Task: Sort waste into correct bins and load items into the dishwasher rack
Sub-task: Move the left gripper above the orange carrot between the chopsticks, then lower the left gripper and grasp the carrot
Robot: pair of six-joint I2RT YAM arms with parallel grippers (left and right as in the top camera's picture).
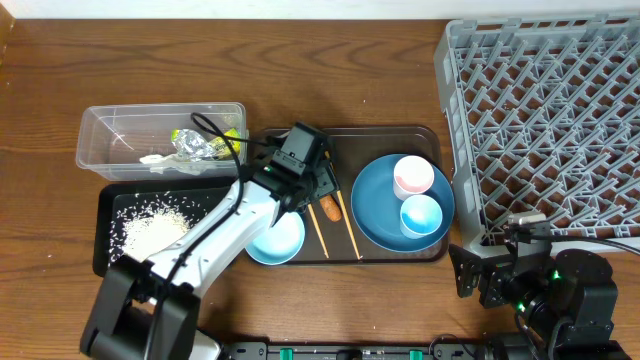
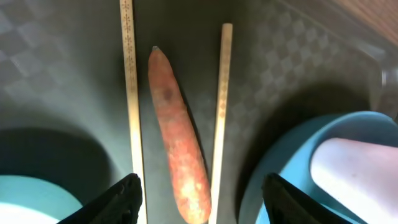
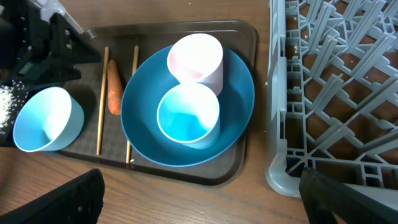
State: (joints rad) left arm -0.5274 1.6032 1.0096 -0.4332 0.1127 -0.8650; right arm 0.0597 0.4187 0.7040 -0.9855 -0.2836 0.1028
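Note:
My left gripper [image 2: 202, 202] is open just above the orange sausage piece [image 2: 177, 137], which lies on the brown tray between the two chopsticks [image 2: 130, 93]. From overhead the gripper [image 1: 318, 192] hovers over the sausage [image 1: 329, 208]. The blue plate [image 1: 378, 215] carries the pink cup [image 1: 412, 177] and the light blue cup [image 1: 421, 216]. The pale blue bowl [image 1: 276, 240] stands on the tray's front left. The clear tub [image 1: 120, 125] holds the shiny wrapper [image 1: 195, 143] and a white spoon. The black tray [image 1: 105, 215] holds rice [image 1: 150, 232]. My right gripper [image 3: 199, 199] is open and empty over the table, front of the grey rack [image 1: 540, 110].
The brown serving tray [image 1: 385, 135] sits mid-table between the bins and the rack. The rack's near corner [image 3: 283, 177] stands close to the tray's right edge. My left arm [image 1: 215, 235] reaches across the black tray and bowl.

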